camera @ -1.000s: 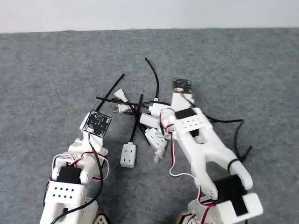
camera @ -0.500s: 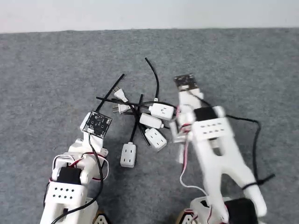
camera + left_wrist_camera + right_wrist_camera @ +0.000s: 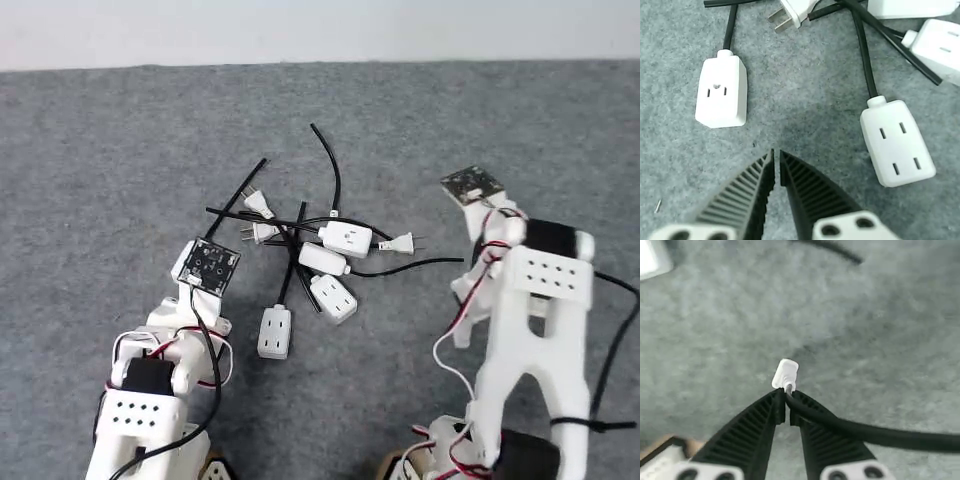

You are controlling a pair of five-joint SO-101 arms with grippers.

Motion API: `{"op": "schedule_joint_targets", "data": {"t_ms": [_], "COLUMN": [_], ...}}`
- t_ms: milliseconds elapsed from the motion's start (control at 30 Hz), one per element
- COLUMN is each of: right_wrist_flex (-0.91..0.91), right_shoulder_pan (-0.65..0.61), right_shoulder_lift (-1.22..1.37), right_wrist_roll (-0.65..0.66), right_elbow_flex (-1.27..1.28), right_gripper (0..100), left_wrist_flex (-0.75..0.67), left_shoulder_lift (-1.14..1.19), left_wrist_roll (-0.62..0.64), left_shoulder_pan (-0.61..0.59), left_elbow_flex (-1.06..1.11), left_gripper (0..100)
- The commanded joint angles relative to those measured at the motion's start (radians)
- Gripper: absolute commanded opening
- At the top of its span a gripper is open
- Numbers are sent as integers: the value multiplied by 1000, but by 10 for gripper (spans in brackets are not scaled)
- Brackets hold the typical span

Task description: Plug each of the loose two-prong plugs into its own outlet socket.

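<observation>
From where I stand, the right gripper (image 3: 786,399) is pinched tight on a black cord (image 3: 880,434) just behind a small white plug (image 3: 785,374). It holds that plug over bare grey carpet (image 3: 120,150) on the right side, well apart from the tangle of sockets in the middle. I can't make out the prongs from here. The left gripper (image 3: 776,159) sits on the near left with its fingers almost together and nothing between them. It hovers just above the carpet between a single socket (image 3: 720,92) and a double socket (image 3: 897,142). A second plug (image 3: 400,243) lies loose at the right edge of the tangle, prongs pointing right. To my eye the step in hand is carrying the held plug to the right, away from the tangle. Since the grip is on the cord rather than the plug body, I'd expect the plug to swivel when later pushed into a socket, so a slow approach with the prongs squared to the slots seems wise. The sockets lie free on the carpet and would likely slide away. The left gripper would do well to open and brace one from behind while the push goes straight along the slots.
</observation>
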Motion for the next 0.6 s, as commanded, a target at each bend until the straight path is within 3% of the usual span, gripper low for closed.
{"op": "schedule_joint_targets", "data": {"t_ms": [0, 167, 267, 467, 567], "right_wrist_flex": [-90, -128, -97, -56, -47], "right_shoulder_pan": [74, 176, 208, 288, 309], "right_shoulder_lift": [54, 234, 320, 354, 348], "right_wrist_roll": [74, 86, 9, -241, -367], "right_elbow_flex": [-26, -141, -249, -384, -310], "right_gripper": [10, 127, 180, 7, 9], "left_wrist_flex": [-25, -25, -25, -25, -25], "left_shoulder_lift": [-14, -14, -15, -15, -15], "left_wrist_roll": [-6, -8, -8, -8, -8], "left_shoulder_pan": [8, 8, 8, 8, 8], "left_elbow_flex": [-7, -7, -7, -7, -7], "left_gripper": [15, 15, 15, 15, 15]}}
